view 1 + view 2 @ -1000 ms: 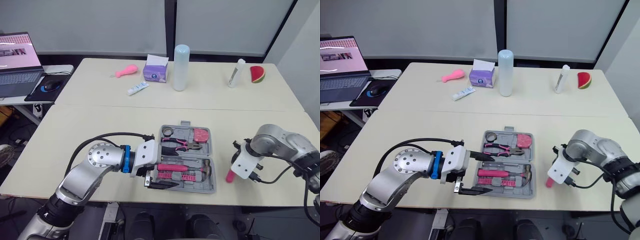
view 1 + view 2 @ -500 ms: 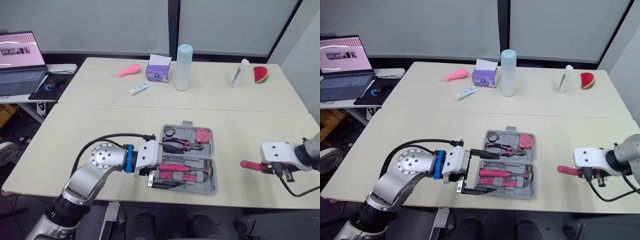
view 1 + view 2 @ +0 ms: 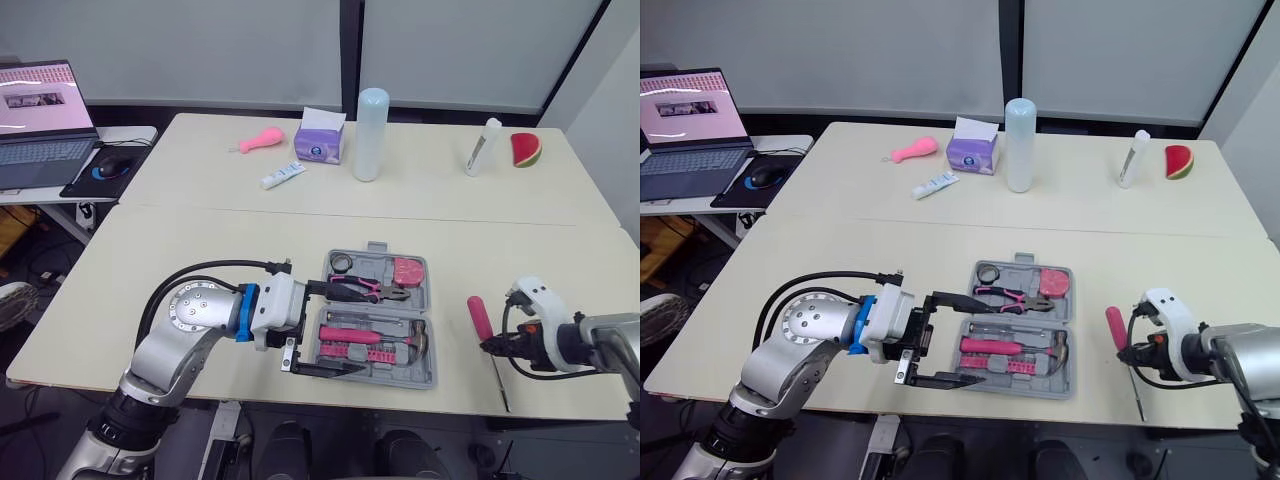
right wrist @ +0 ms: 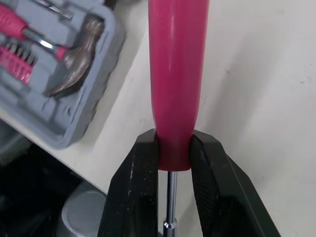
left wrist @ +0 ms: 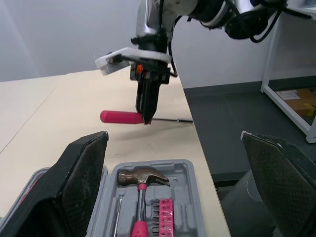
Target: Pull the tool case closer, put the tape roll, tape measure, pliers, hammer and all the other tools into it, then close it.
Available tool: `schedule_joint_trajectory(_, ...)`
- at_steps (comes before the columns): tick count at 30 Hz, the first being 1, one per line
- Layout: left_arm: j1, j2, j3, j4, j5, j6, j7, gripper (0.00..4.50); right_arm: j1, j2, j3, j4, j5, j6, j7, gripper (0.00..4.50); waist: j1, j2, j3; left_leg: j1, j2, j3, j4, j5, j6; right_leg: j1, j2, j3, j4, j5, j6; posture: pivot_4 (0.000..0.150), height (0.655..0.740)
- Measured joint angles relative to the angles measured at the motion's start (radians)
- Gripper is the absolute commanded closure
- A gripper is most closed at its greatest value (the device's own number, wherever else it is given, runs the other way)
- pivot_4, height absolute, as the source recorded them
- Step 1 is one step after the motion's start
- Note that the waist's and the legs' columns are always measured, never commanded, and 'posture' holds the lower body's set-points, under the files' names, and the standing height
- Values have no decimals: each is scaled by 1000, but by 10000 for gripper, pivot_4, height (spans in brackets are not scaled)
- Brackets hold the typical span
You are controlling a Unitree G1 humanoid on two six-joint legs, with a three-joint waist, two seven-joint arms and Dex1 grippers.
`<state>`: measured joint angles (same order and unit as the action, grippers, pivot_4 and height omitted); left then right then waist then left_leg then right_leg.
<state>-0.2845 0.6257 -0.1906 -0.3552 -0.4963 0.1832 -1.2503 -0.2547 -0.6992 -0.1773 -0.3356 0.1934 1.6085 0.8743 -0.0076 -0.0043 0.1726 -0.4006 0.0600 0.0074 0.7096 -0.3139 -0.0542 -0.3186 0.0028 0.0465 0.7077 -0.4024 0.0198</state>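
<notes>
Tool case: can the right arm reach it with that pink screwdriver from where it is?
Probably yes. The right gripper holds the screwdriver near the tool case, on its right side, with bare table between them and nothing in the way.

The far table (image 3: 420, 195) holds a tall pale cylinder (image 3: 371, 135), a purple tissue box (image 3: 320, 146) (tissue poking up), a white bottle (image 3: 483, 147), a watermelon slice (image 3: 526, 150), probably a toy, a pink bulb-shaped item (image 3: 258, 141) and a small tube (image 3: 280, 176). A laptop (image 3: 40, 110) and mouse (image 3: 105, 171) sit on a side desk.
</notes>
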Motion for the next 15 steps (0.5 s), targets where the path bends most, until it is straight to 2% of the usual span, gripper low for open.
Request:
schedule_joint_trajectory(2,-5,-1,-1,5,1,-2,-5,0,-68,72,-8,87,-27,0,-105,38598,-3,0,0,0,0,0,0,0,0,0,0,0,0,0,0,1500,7075)
schedule_joint_trajectory(6,-5,-1,-1,8,10,-10,-6,0,-129,128,-33,178,-61,-32,-245,38598,0,0,0,-1,0,0,-1,0,0,-2,0,0,0,0,0,1500,7075)
schedule_joint_trajectory(12,-3,-1,-1,8,16,-16,-3,0,-109,166,-36,182,-54,-114,-339,38598,0,0,0,-1,1,0,-1,0,0,-2,0,0,0,0,0,1500,7075)
schedule_joint_trajectory(14,-3,-2,-1,8,17,-16,-1,0,-85,184,-36,159,-52,-148,-365,31318,-1,0,0,-1,1,-1,-1,0,0,-1,0,0,1,0,0,1500,7075)
schedule_joint_trajectory(15,-3,-3,-1,8,17,-16,0,0,-72,196,-37,155,-52,-168,-377,29630,-1,0,0,-1,1,-1,-1,0,0,-1,0,0,1,0,0,1500,7075)
